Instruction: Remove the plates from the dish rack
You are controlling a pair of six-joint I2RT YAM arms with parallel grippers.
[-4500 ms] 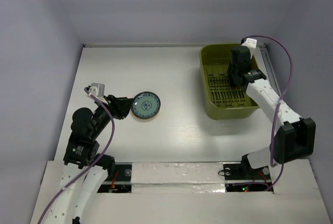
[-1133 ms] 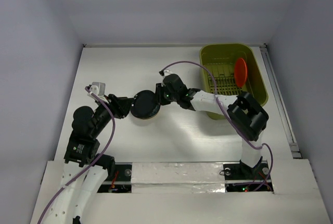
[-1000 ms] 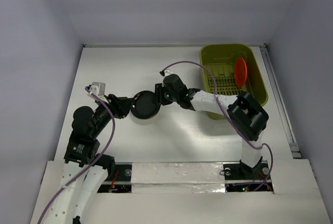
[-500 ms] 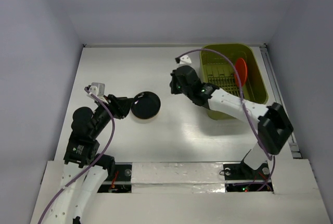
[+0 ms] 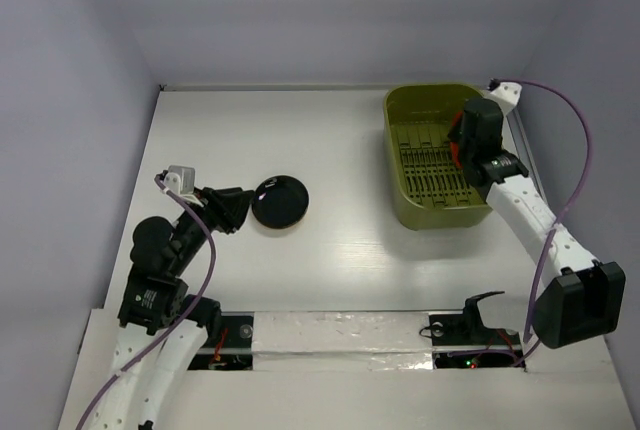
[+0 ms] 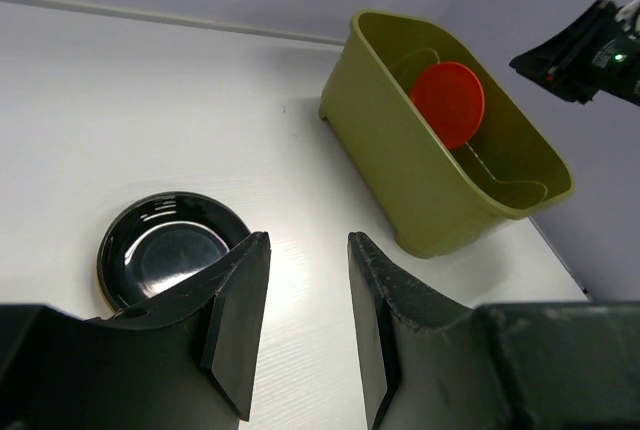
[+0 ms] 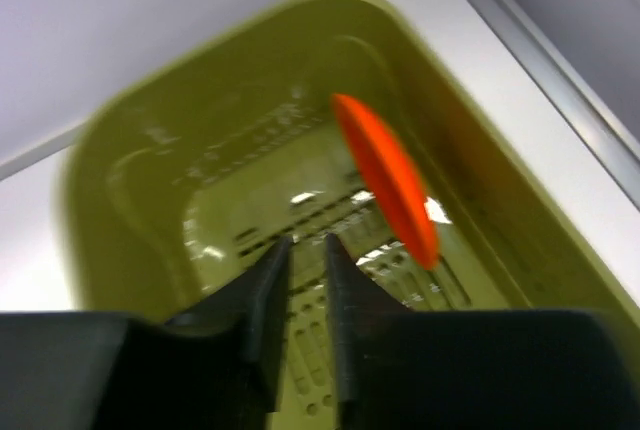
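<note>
1. White tabletop [image 5: 340, 150], enclosed by plain grey walls, carries the dish rack [image 5: 440, 218]. The right claw [image 5: 462, 145] hangs over the rack's right side. Its jaws are narrow, with a slim gap and nothing between them.
2. The orange-red plate [image 7: 385, 175] stands on edge inside the rack, ahead and to the right of that claw, close to the right wall. Risk: jaws this narrow may strike the rim instead of straddling it. That would knock the plate flat onto the ribbed floor, where a grasp is harder.
3. Risk: an approach out of line with the plate's plane lets one finger ride up the face, so the plate pivots or slips during the lift. The right wrist view is blurred, so alignment cannot be judged with confidence.
4. Risk: on a low lift the plate's lower edge catches the rack wall and drags the rack.
5. The left claw [image 6: 307, 245] is empty, jaws moderately apart. The black plate [image 6: 170, 250] lies just ahead and to its left. Risk: delivering the next plate there crowds both arms, and careless placement could shove the black plate.
</note>
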